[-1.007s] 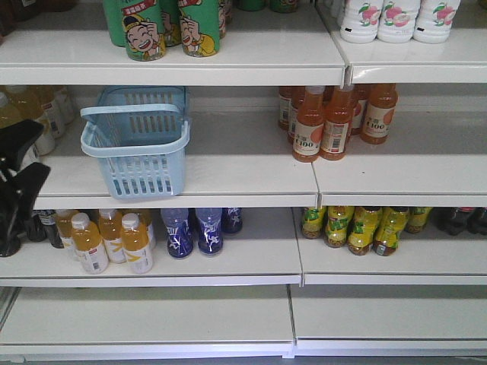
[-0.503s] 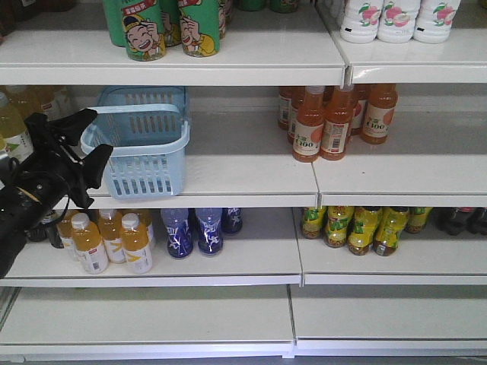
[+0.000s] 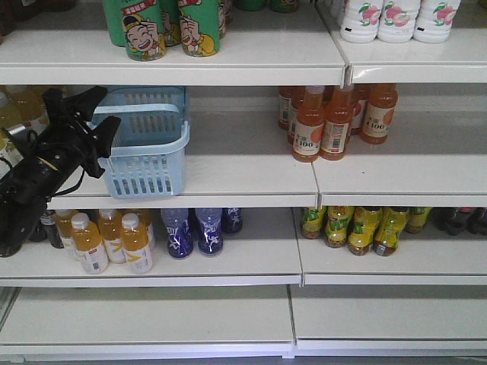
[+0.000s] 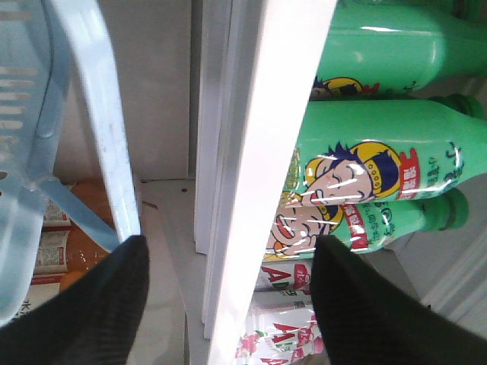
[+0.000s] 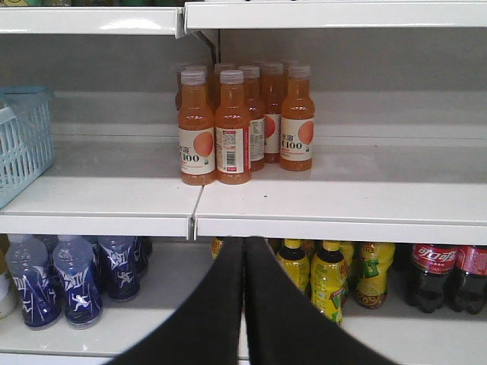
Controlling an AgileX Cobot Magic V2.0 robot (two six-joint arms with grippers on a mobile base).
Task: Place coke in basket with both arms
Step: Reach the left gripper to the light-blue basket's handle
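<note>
The light blue basket stands on the middle shelf, left of centre. My left gripper hangs open at its left rim, one finger above the rim and one beside the wall. In the left wrist view the left gripper frames a white shelf edge, with the basket rim just above the left finger. My right gripper is shut and empty, held back from the shelves. Dark coke bottles with red labels stand at the lower shelf's far right, also dimly seen as coke bottles.
Orange juice bottles cluster on the middle shelf to the right. Green cartoon bottles and white bottles fill the top shelf. Below stand yellow-green bottles, blue bottles and pale orange bottles.
My left arm has moved from the left edge and swung right, bringing its open gripper up to the basket's left rim. The basket has not moved.
</note>
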